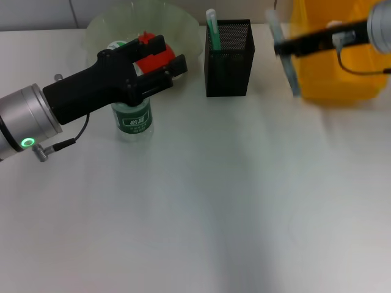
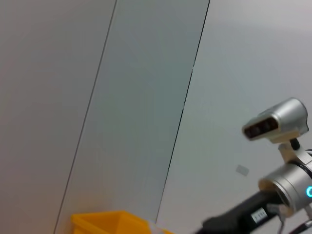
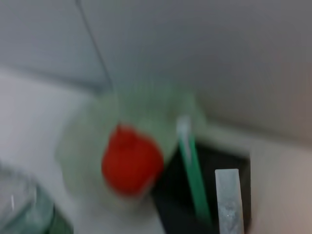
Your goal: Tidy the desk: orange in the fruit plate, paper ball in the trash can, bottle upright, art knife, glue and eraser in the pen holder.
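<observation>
The bottle (image 1: 133, 119) stands upright in front of the fruit plate (image 1: 183, 27), its upper part hidden under my left gripper (image 1: 164, 55). That gripper's two black fingers stand apart, open, and the orange (image 1: 146, 41) lying in the plate shows between and behind them. The right wrist view has the orange (image 3: 131, 161) free in the fruit plate (image 3: 78, 141). At the back right my right gripper (image 1: 287, 46) is shut on a flat pale-grey strip, the art knife (image 1: 285, 55), between the pen holder (image 1: 229, 58) and the trash can (image 1: 339, 67). The art knife (image 3: 228, 200) hangs by the pen holder (image 3: 209, 190).
A green-and-white stick (image 1: 212, 24) stands in the pen holder. In the left wrist view I see the wall, the trash can's yellow rim (image 2: 107, 223) and the right arm (image 2: 275, 146). Bare white desk fills the near half.
</observation>
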You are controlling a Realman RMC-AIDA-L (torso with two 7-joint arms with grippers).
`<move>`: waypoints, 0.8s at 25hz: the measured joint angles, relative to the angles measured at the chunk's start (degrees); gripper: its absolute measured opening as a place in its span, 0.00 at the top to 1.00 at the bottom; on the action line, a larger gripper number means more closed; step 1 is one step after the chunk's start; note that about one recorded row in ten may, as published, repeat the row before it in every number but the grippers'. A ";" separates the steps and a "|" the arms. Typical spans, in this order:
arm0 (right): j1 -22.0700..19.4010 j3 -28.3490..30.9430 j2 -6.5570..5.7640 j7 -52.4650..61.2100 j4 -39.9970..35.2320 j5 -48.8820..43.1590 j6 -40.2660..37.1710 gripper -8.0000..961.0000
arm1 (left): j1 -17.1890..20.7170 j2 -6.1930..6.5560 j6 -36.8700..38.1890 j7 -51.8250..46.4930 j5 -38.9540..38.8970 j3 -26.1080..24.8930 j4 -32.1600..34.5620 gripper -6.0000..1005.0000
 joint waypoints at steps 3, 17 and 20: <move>-1.15 -0.05 -0.01 -9.50 3.98 8.68 9.99 0.81 | 0.14 0.00 0.04 0.00 -0.22 0.00 0.12 0.31; 4.87 0.35 -0.11 -64.77 34.05 56.20 19.20 0.81 | 0.17 0.00 0.39 0.00 -0.48 -0.09 0.25 0.31; 6.10 0.37 0.00 -77.49 39.77 64.53 19.18 0.81 | 0.05 0.00 0.40 -0.01 -0.50 -0.09 0.09 0.31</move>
